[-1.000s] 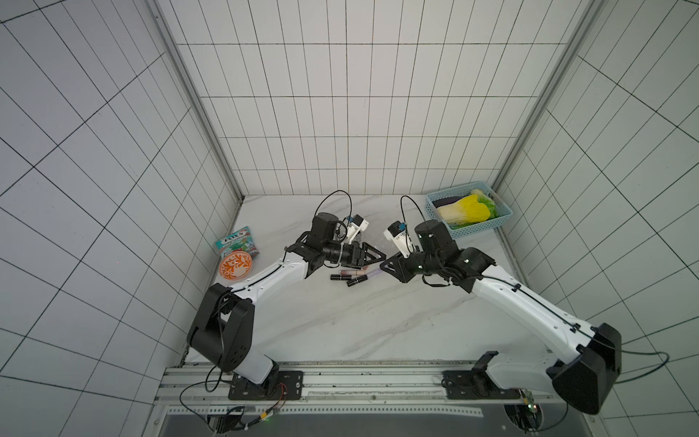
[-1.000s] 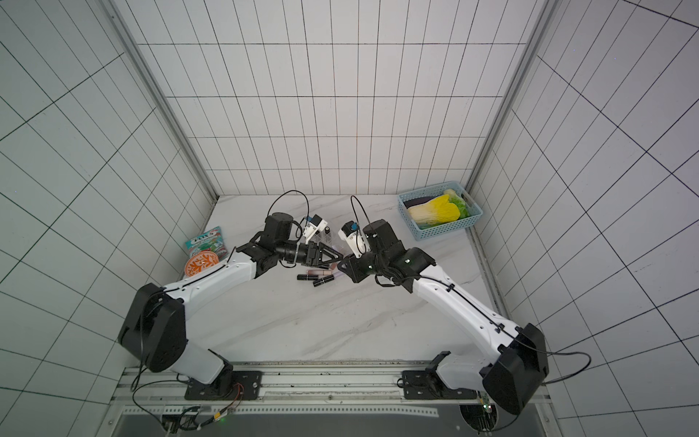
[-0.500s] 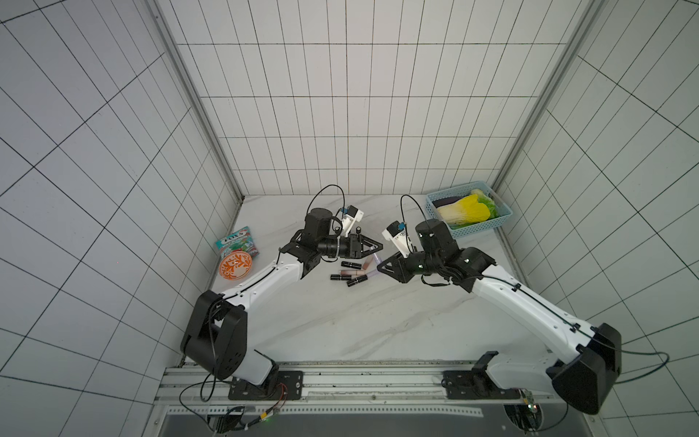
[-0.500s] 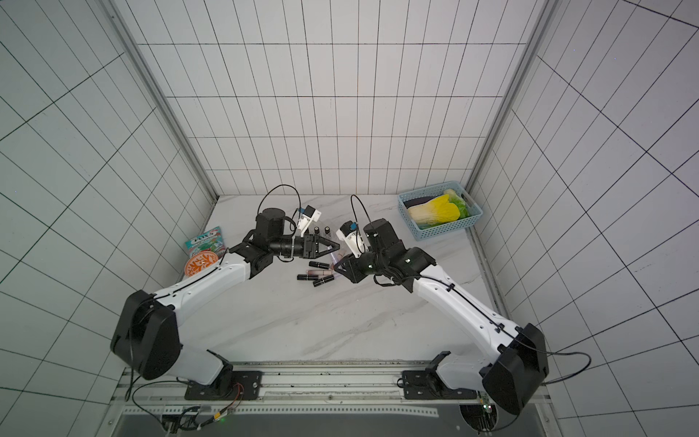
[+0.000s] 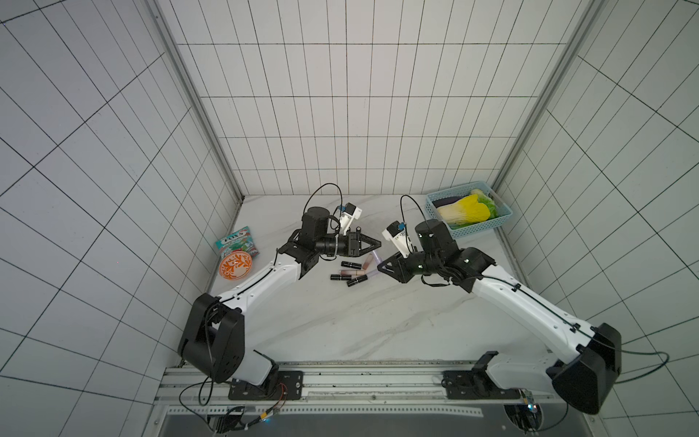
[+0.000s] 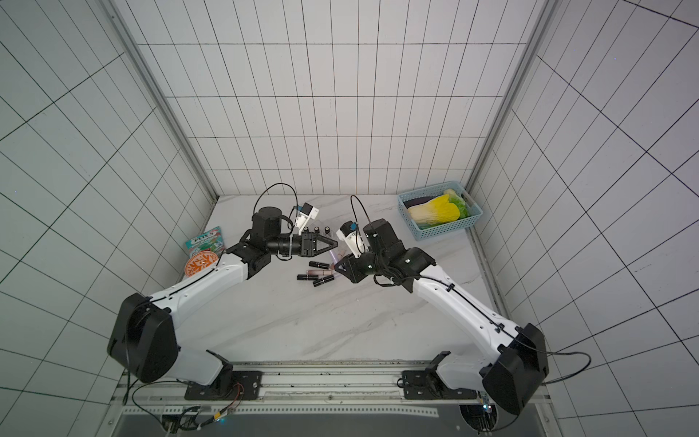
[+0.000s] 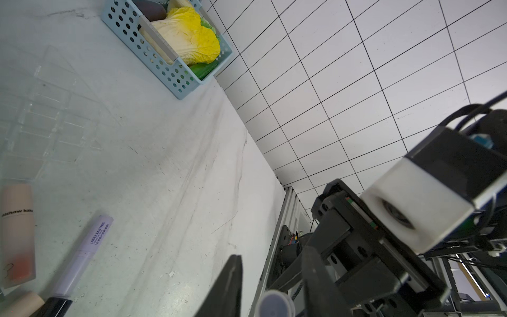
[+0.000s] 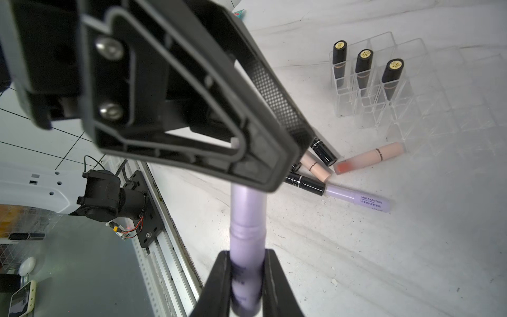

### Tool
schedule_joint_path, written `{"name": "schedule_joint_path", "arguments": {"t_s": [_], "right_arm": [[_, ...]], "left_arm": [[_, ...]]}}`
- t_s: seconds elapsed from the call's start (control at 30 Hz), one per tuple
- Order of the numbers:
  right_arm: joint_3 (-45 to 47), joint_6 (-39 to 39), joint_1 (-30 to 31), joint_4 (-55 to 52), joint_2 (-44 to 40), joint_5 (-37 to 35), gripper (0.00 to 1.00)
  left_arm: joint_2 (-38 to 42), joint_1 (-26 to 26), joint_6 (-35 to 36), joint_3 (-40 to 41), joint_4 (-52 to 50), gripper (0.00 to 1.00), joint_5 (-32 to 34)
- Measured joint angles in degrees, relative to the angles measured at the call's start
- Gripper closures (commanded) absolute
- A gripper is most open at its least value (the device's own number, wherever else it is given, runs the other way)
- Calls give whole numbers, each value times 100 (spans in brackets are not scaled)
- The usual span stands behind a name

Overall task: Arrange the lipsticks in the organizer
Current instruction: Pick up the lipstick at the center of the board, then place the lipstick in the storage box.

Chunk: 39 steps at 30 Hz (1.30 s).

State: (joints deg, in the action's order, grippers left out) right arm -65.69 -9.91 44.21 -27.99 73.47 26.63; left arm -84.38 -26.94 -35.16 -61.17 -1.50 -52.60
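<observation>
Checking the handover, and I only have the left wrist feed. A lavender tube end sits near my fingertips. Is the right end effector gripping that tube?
Observer: Yes. The right wrist view shows the right end effector shut on the lavender tube, holding it near one end.
Operator: The organizer slots I can see look empty. Any filled?
Observer: Three black lipsticks stand upright in adjacent slots of the organizer.
Operator: Any loose black ones left?
Observer: In a top view, three black tubes lie flat on the table between the two arms.
</observation>
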Motion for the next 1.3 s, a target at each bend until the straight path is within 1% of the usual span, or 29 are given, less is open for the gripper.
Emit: {"name": "schedule_joint_path", "arguments": {"t_s": [0.07, 0.13, 0.23, 0.3, 0.37, 0.53, 0.57, 0.6, 0.67, 0.7, 0.73, 0.77, 0.9, 1.0, 1.1, 1.17, 1.3], "right_arm": [[0, 0, -35, 0, 0, -9, 88], [0, 0, -61, 0, -2, -9, 88], [0, 0, -114, -2, -7, -7, 88], [0, 0, -114, -7, -9, -9, 88], [0, 0, -114, -13, -9, -9, 88], [0, 2, -114, -9, -9, 0, 87], [0, 2, -114, -9, -9, -2, 83], [0, 2, -114, -4, -9, 0, 74], [0, -2, -114, 4, -9, -4, 43], [0, -2, -116, 4, -9, -11, 30], [0, -4, -120, 9, -9, -26, 14], [4, -4, -129, 22, -20, -57, 1], [319, -94, -280, 293, -275, -151, 1], [601, -188, -468, 428, -540, -227, 1], [802, -249, -640, 573, -702, -369, 1], [898, -256, -708, 636, -734, -498, 1], [1147, -258, -772, 780, -739, -697, 1]], "left_arm": [[0, 0, 28, 0, -61, 51, -11], [0, 4, 74, 0, -140, 58, -15], [0, 7, 149, 0, -238, 73, -17], [2, 4, 164, -2, -254, 78, -28], [24, -2, 162, -2, -254, 80, -44], [63, -2, 109, -2, -256, 96, -90], [66, -2, 122, -4, -238, 97, -101], [66, -2, 118, -4, -234, 98, -109], [66, 0, 120, -7, -225, 98, -103], [66, -2, 142, -7, -229, 97, -74], [66, -7, 214, -11, -269, 97, 17], [66, -7, 319, -33, -352, 97, 160], [-20, -39, 922, -463, -1027, 97, 968], [-164, -83, 1434, -916, -1327, 97, 1799], [-343, -111, 1851, -1165, -1322, 98, 2542], [-490, -114, 2074, -1185, -1180, 97, 2973], [-970, -111, 2404, -1202, -772, 97, 3508]]}}
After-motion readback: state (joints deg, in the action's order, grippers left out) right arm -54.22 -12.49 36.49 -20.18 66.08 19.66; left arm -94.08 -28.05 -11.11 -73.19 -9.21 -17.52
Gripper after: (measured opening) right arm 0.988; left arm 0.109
